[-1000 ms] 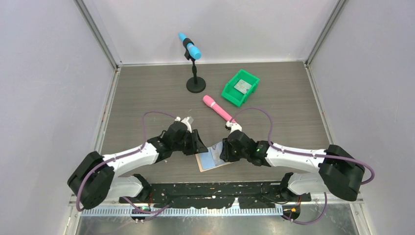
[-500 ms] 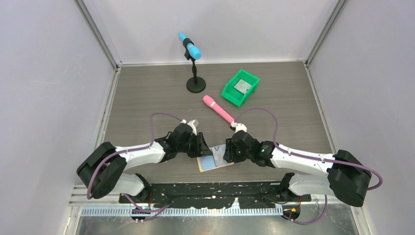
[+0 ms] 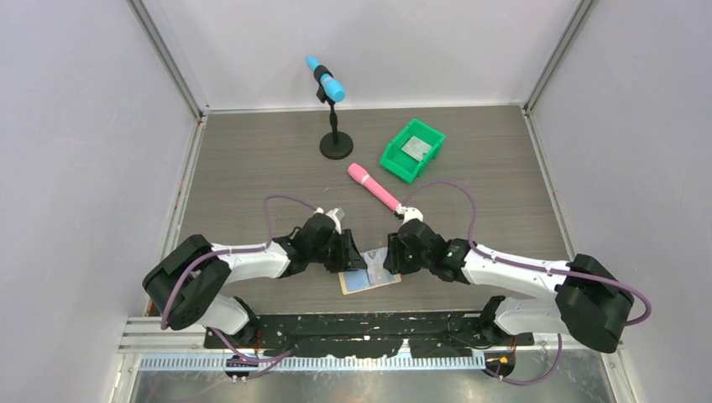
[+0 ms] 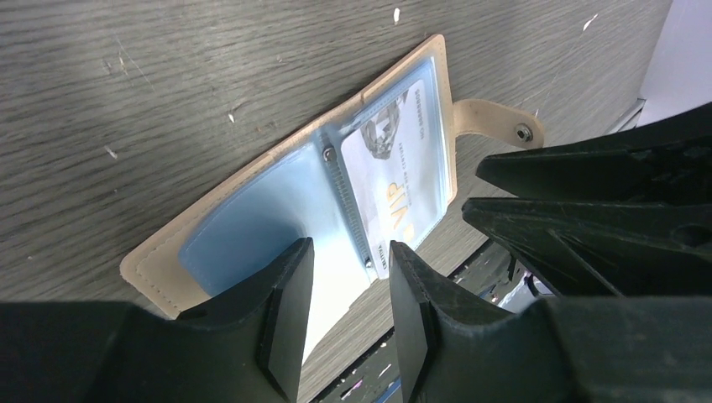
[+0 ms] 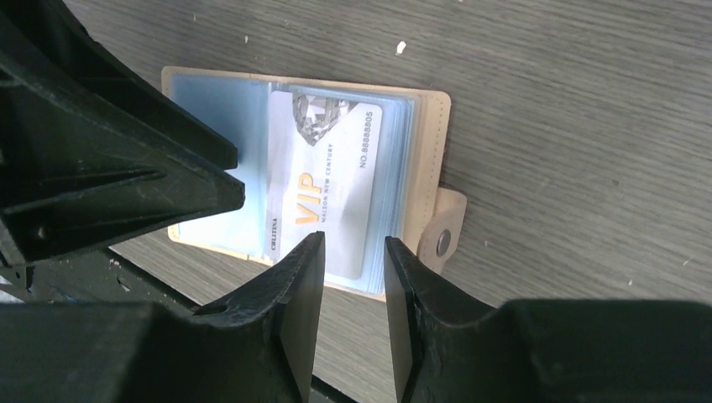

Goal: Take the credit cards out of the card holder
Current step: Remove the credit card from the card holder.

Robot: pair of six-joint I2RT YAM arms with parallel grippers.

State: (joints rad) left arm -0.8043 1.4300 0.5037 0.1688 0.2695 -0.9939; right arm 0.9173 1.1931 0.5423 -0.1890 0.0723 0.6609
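The tan card holder (image 3: 348,286) lies open near the table's front edge, between both grippers. A pale silvery-grey credit card (image 5: 323,185) marked VIP sits in its clear right-hand sleeve, also seen in the left wrist view (image 4: 399,168). The left page (image 4: 243,235) shows plain blue; I cannot tell card from sleeve. My left gripper (image 4: 348,248) hovers open over the holder's left page near the spine, with nothing gripped. My right gripper (image 5: 353,243) is open just above the near edge of the VIP card. The snap tab (image 5: 441,231) sticks out at the side.
A green bin (image 3: 398,160) with a grey card in it stands at the back right. A pink cylinder (image 3: 374,186) lies behind the grippers. A blue microphone on a black stand (image 3: 334,117) is at the back. The table's front edge runs just below the holder.
The left gripper has moved right, onto the holder's left side. The right gripper has shifted slightly right and back, and its jaws have widened a little. The holder has barely moved.
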